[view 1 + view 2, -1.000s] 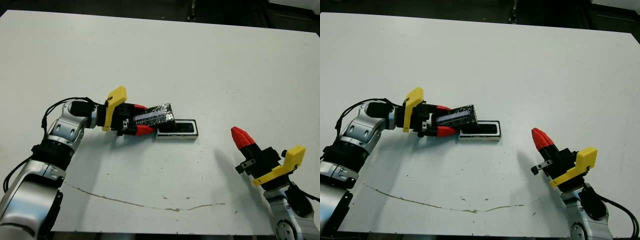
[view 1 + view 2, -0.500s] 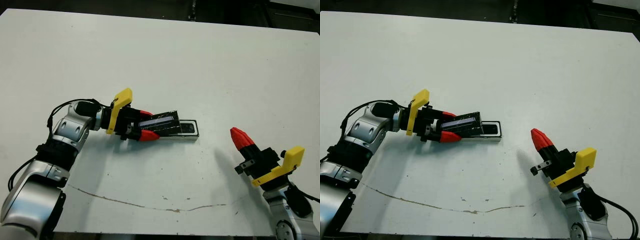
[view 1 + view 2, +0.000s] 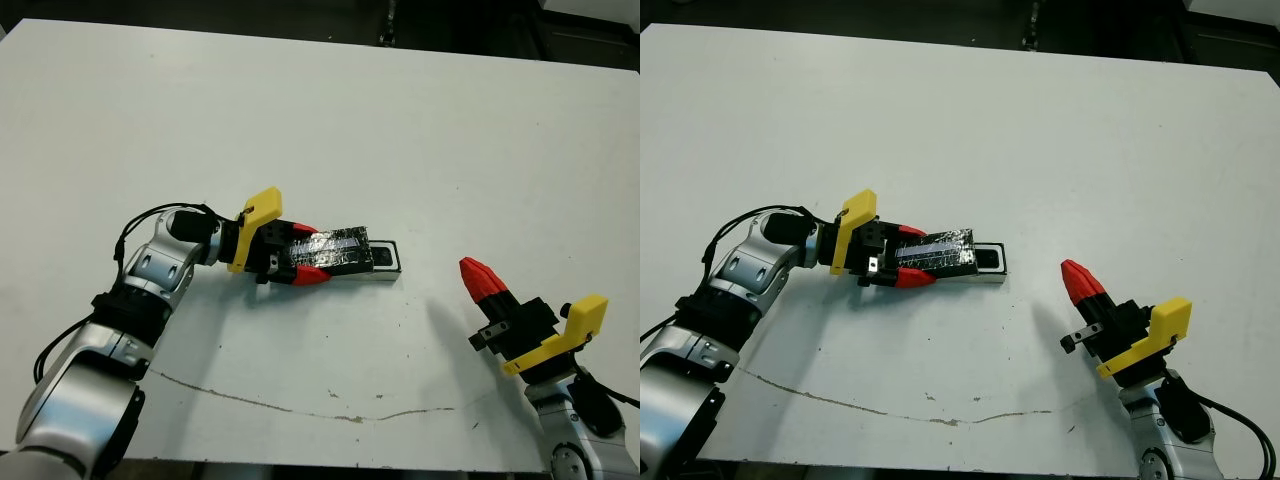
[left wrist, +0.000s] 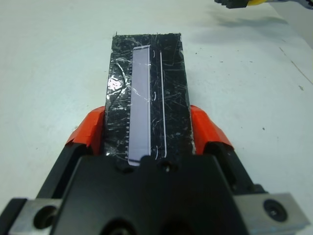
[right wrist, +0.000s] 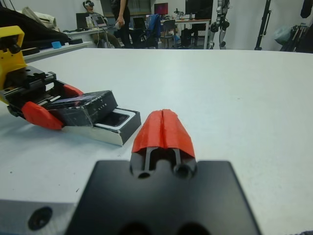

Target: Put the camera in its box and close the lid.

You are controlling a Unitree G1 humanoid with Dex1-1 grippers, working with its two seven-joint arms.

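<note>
Left gripper (image 3: 312, 262) clamped on the lid (image 3: 340, 251), one red finger on each long side, lid lying over the left part of the box (image 3: 392, 270) and tilted a bit, not seated flat. Box sits near table (image 3: 400, 120) centre, long axis running 9 to 3 o'clock; only its 3 o'clock end is uncovered, white inner rim showing. Camera (image 3: 988, 260) visible as a dark shape in that open end, inside the box, mostly hidden under the lid. Lid top is black with crinkly foil and a pale strip down its length, clear in the left wrist view (image 4: 146, 98). Right gripper (image 3: 483, 280) at roughly 4 o'clock from the box, well apart, above the table, red fingertips (image 5: 163, 128) pressed together, holding nothing. People and desks beyond the far table edge in the right wrist view
</note>
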